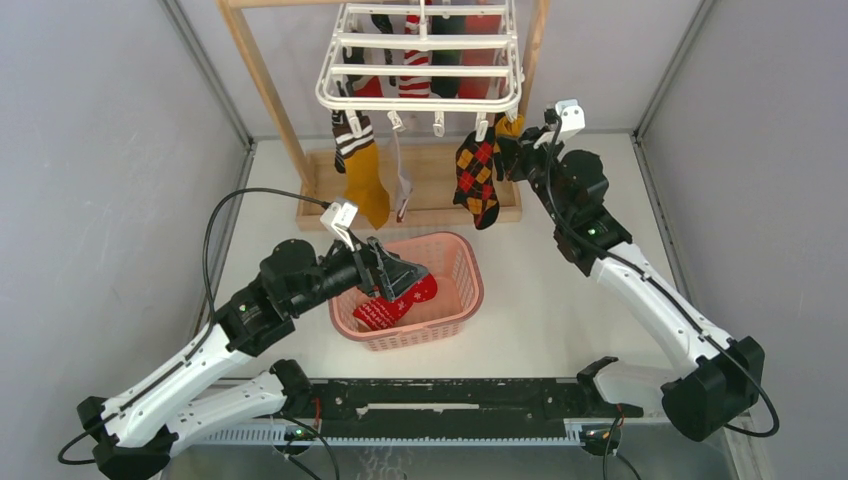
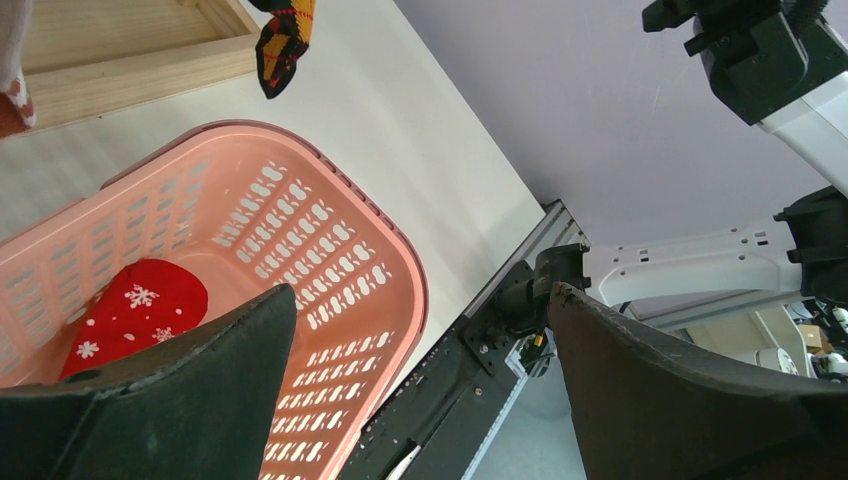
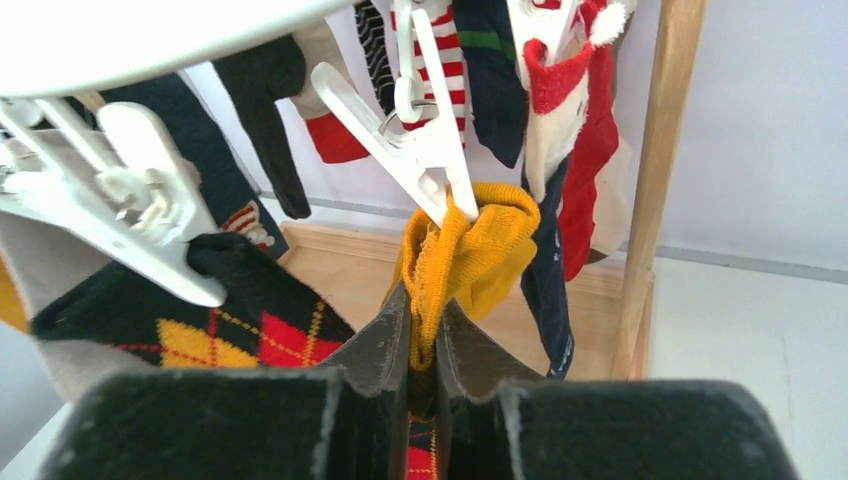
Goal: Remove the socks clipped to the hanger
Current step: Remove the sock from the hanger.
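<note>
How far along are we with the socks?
Done: one red sock lies in the pink basket, left gripper open above it. In hand: right gripper pinches a mustard-cuffed sock, not yet out of its clip. To do: many socks on the hanger, including a mustard sock and an argyle sock.

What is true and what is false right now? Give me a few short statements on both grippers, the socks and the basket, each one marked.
1. The right gripper is closed on the mustard-yellow knitted sock. True.
2. That sock is already free of its white plastic clip. False: the clip pinches its cuff.
3. The left gripper holds a sock. False: it is open and empty, above the pink perforated plastic basket.
4. The basket is empty. False: a red sock with white snowflakes lies in it.
5. The black, red and yellow argyle sock hangs from a clip. True.
</note>
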### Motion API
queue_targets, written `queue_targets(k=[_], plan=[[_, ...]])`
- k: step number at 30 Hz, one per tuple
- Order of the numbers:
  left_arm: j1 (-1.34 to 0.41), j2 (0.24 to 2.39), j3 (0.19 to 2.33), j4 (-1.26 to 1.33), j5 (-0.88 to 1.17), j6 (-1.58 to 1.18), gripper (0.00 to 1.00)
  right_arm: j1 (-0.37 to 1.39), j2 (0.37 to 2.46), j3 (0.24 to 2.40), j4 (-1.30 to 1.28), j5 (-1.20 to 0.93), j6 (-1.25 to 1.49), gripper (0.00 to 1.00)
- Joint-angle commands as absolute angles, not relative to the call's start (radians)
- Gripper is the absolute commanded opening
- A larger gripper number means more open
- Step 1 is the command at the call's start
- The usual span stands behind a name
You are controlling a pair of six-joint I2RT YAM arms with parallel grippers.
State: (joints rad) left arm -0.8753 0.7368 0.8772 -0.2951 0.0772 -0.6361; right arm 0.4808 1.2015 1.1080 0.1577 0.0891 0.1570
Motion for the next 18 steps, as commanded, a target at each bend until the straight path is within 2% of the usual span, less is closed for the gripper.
queue_targets(k=[1, 18], plan=[[-0.883, 0.732, 0.878, -0.259, 0.072, -0.615, 1.00, 0.505, 1.136, 1.134, 0.166, 0.089, 0.142, 0.14], [-0.883, 0.709, 0.861, -0.256, 0.072, -0.623, 1.00, 0.626, 1.021, 1.077, 0.096, 0.183, 0.113, 0.12]])
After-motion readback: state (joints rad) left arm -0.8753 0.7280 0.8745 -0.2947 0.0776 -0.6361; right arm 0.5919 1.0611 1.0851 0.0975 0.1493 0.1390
